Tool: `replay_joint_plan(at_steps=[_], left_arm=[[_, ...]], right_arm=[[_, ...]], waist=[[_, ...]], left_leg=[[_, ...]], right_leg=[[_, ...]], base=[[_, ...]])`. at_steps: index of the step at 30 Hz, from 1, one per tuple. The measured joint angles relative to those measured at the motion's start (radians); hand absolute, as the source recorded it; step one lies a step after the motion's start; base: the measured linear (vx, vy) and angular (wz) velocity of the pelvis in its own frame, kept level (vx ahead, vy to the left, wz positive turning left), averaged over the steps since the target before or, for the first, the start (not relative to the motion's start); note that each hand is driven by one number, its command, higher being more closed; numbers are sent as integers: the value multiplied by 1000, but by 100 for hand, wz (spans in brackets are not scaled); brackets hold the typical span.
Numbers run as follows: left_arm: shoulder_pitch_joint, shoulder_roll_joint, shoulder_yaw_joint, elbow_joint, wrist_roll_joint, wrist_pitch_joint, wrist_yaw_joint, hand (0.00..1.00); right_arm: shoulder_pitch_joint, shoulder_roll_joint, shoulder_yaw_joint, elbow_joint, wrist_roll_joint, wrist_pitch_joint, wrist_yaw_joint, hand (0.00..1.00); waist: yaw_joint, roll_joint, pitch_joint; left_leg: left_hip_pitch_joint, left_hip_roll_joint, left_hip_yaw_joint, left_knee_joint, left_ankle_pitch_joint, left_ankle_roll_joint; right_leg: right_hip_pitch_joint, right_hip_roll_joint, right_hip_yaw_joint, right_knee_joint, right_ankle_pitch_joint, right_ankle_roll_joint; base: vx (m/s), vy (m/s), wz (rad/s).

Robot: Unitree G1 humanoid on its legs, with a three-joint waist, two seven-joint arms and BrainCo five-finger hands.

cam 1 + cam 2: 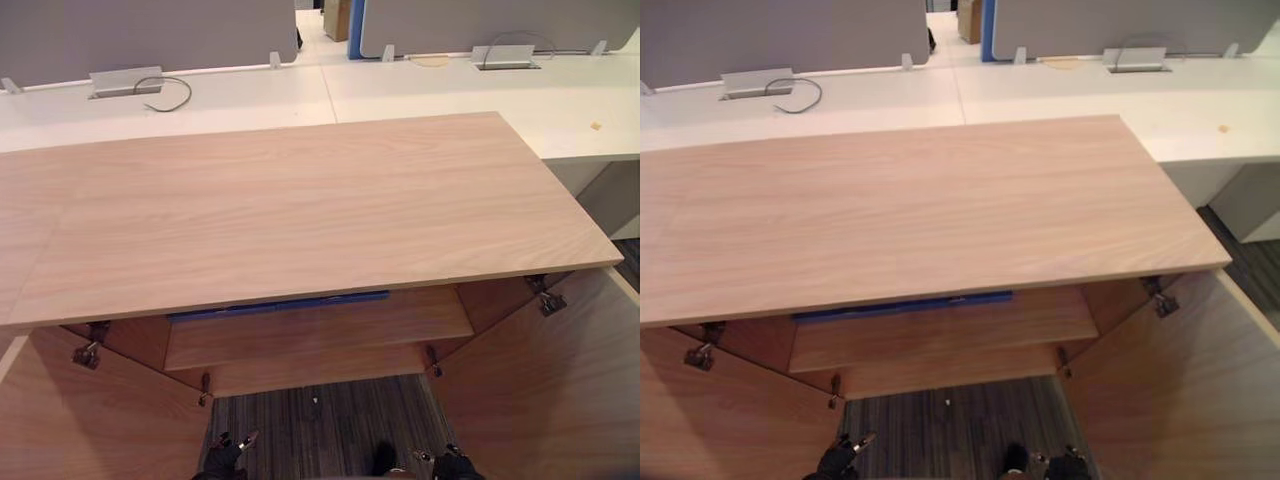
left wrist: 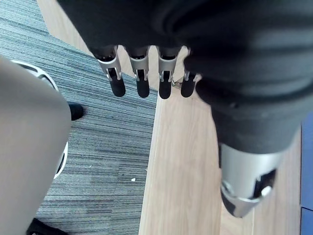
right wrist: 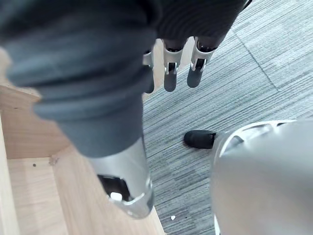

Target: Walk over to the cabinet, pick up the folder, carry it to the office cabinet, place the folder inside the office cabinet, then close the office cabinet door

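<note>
A thin blue folder (image 1: 280, 305) lies flat on the upper shelf inside the light wood office cabinet (image 1: 300, 210), just under its top board; only its front edge shows. Both cabinet doors stand wide open, the left door (image 1: 90, 420) and the right door (image 1: 560, 390) swung toward me. My left hand (image 1: 222, 458) hangs low by the left door, its fingers (image 2: 142, 73) straight and holding nothing. My right hand (image 1: 455, 465) hangs low by the right door, its fingers (image 3: 171, 68) straight and empty as well.
A lower shelf (image 1: 320, 365) sits beneath the folder's shelf. White desks (image 1: 450, 90) with grey partitions stand behind the cabinet, and a cable (image 1: 165, 95) lies on the left one. Striped grey carpet (image 1: 320, 420) runs between the open doors.
</note>
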Motion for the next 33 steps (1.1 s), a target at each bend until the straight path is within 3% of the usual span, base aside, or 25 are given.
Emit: replay_joint_plan(at_steps=[5, 12, 14, 16, 18, 19, 20, 22, 23, 24, 25, 26, 29, 30, 33], left_arm=[[0, 24, -77, -13, 0, 0, -3, 0], [0, 29, -77, -10, -1, 0, -3, 0], [0, 25, -48, -4, -8, 1, -2, 0], [1, 24, 2, 9, -12, 4, -1, 0], [2, 35, 43, 15, -21, 11, 0, 0], [2, 36, 59, 17, -30, 12, 0, 0], [2, 35, 70, 15, -36, 8, 1, 0], [4, 17, 70, 15, -45, 8, 2, 0], [6, 16, 67, 15, -45, 8, 2, 0], [12, 17, 63, 14, -48, 7, 3, 0], [17, 16, 60, 15, -48, 7, 3, 0], [31, 13, 58, 22, -49, 6, 3, 0], [41, 19, 92, 29, -47, 7, 3, 0], [43, 17, 92, 29, -43, 7, 3, 0], [45, 16, 84, 31, -23, 7, 3, 0]], right_arm=[[-1, 12, -4, -2, 1, -7, 0, 0], [-1, 16, -4, -8, 1, -8, -1, 0], [-1, 18, -5, -13, 1, -9, -2, 0], [-3, 30, -14, -20, 1, -12, -5, 0], [-3, 45, -27, -18, 5, -15, -8, 0], [-3, 43, -30, -19, 6, -18, -9, 0], [-4, 40, -33, -19, 10, -21, -13, 0], [-5, 15, -43, -11, 34, -24, -18, 0], [-5, 11, -44, -10, 44, -24, -18, 0], [-5, 10, -45, -10, 45, -26, -18, 0], [-4, 11, -49, -10, 44, -28, -17, 0], [0, 16, -66, -9, 47, -28, -15, 0], [13, 47, -59, -36, 43, -28, -13, 0], [27, 51, -41, -40, 40, -28, -13, 0], [35, 47, -12, -43, 40, -28, -12, 0]], waist=[[-3, -6, 7], [-10, -7, 9], [-13, -2, 12], [-13, 8, 18], [-6, 7, 20], [0, 12, 26], [13, 5, 37], [27, 38, 53], [27, 42, 54], [27, 44, 56], [26, 49, 54], [33, 53, 47], [29, 24, 19], [30, 21, 4], [33, 21, -18]], left_leg=[[2, -6, -4, 1, -21, -31], [6, 2, 2, 11, -30, -40], [19, 23, 22, 25, -42, -53], [17, 77, 45, 113, -82, -73], [-24, 134, 25, 280, -106, -48], [-80, 155, -42, 425, -96, -13], [-128, 132, -149, 525, -110, 9], [-163, -2, -315, 511, -232, -11], [-177, -40, -350, 495, -249, -9], [-197, -113, -423, 430, -252, -8], [-205, -139, -459, 375, -246, -11], [-187, -147, -465, 351, -195, 64], [-167, -158, -417, 290, -187, 86], [-149, -163, -406, 254, -173, 101], [-78, -172, -384, 141, -137, 100]], right_leg=[[1, -4, 8, -9, 17, 3], [0, 4, 23, -14, 21, 5], [2, 23, 38, -14, 20, 3], [15, 64, 61, -9, 2, -22], [28, 99, 104, -8, -15, -47], [31, 111, 141, -4, -20, -55], [30, 106, 187, 1, -25, -64], [30, 100, 270, 6, -27, -70], [30, 98, 287, 7, -27, -70], [30, 96, 314, 9, -27, -69], [30, 101, 325, 9, -27, -67], [33, 115, 350, 2, -26, -63], [21, 99, 362, 4, -29, -57], [18, 94, 363, 2, -27, -50], [25, 87, 362, -6, -35, -39]], base=[[-42, 38, -4], [-42, -1, -7], [10, -42, -30], [43, -90, -47], [69, -142, -64], [50, -148, -91], [53, -81, -114], [59, 99, -113], [70, 195, -100], [58, 170, -71], [50, 207, -99], [65, 155, -75], [109, 110, -37], [113, 62, -19], [207, 16, -18]])
